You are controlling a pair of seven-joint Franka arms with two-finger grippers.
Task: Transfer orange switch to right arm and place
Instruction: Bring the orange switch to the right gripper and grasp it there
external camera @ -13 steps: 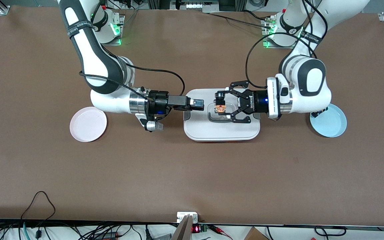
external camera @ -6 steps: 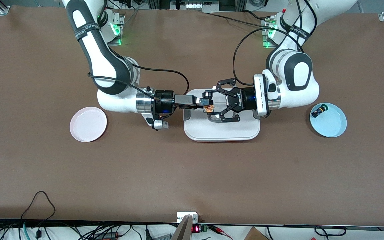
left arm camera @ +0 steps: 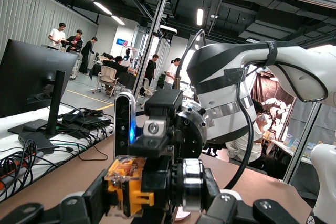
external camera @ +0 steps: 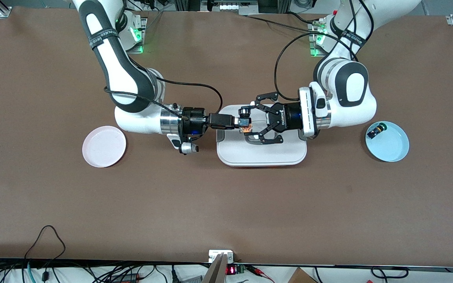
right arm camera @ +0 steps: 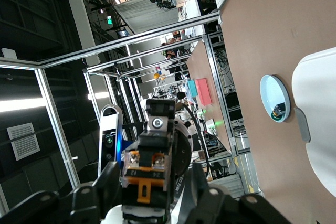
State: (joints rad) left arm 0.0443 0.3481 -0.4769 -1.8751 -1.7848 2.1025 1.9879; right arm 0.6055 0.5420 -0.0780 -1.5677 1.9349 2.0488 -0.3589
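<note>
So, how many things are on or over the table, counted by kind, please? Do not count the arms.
Switches: 2, the orange switch held over the tray, the green-capped switch in the blue plate.
Plates: 2, pink plate, blue plate.
Trays: 1, white tray.
Total: 5.

Right gripper (external camera: 239, 122) advanced onto orange switch (external camera: 245, 127) held by left gripper (external camera: 250, 125).

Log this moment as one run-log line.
stage: handover over white tray | left hand: shut on orange switch | right hand: at switch, grip unclear | pink plate: no switch
</note>
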